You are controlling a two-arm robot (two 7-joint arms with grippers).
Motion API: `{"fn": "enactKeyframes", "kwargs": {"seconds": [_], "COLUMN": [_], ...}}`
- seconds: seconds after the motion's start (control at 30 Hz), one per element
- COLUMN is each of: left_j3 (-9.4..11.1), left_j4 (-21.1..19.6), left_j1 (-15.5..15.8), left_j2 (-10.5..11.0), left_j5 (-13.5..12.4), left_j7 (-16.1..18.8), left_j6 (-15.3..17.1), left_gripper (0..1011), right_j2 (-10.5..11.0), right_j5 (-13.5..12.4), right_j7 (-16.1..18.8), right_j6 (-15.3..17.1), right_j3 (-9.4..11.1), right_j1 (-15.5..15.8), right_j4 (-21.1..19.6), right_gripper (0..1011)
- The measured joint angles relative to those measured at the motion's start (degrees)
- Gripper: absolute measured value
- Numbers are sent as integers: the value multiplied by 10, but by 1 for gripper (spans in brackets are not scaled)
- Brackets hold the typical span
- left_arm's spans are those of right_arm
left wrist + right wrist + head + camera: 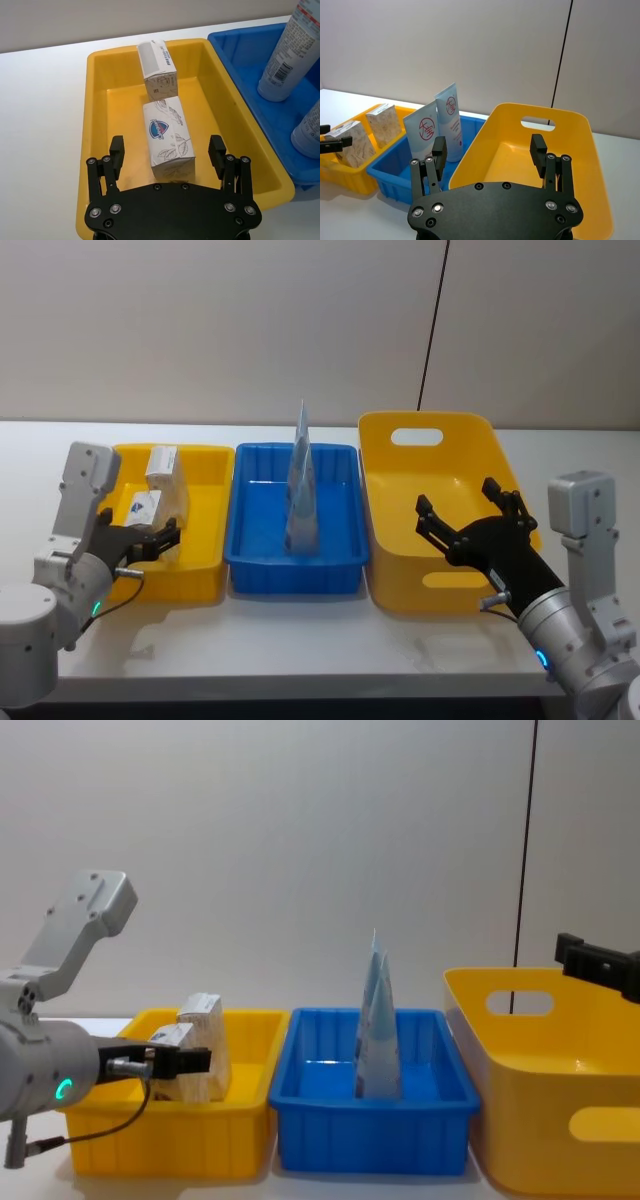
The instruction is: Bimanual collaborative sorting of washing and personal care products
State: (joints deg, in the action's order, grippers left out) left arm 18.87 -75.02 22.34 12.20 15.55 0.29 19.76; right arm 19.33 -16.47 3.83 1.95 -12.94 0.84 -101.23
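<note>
Two boxy marbled-print packs lie in the small yellow bin (200, 575): a near pack (167, 137) with a blue shield logo and a far pack (157, 67) behind it. My left gripper (167, 145) hovers open over the near pack (148, 508), one finger on each side, not touching it. Two pale blue tapering pouches (303, 485) stand upright in the blue bin (296, 562). My right gripper (468, 508) hangs open and holds nothing above the large yellow basket (430, 592). In the right wrist view the basket's floor (520, 155) is bare.
The three containers stand side by side on a white table (300, 640), with a plain wall behind. A black seam (432, 330) runs down the wall behind the basket. Bare tabletop lies in front of the bins.
</note>
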Motion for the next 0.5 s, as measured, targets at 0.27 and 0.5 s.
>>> {"fn": "enactKeyframes", "kwargs": {"seconds": [0.27, 0.5], "left_j3": [-5, -9], "left_j4": [18, 30], "left_j1": [7, 14], "left_j2": [-5, -10], "left_j5": [-2, -2], "left_j7": [-1, -6], "left_j6": [-4, -9], "left_gripper": [1001, 1001], "right_j2": [0, 0], "right_j5": [0, 0], "right_j7": [0, 0], "right_j6": [0, 0], "right_j3": [0, 0], "right_j1": [0, 0], "right_j4": [0, 0], "right_gripper": [1003, 1003]}}
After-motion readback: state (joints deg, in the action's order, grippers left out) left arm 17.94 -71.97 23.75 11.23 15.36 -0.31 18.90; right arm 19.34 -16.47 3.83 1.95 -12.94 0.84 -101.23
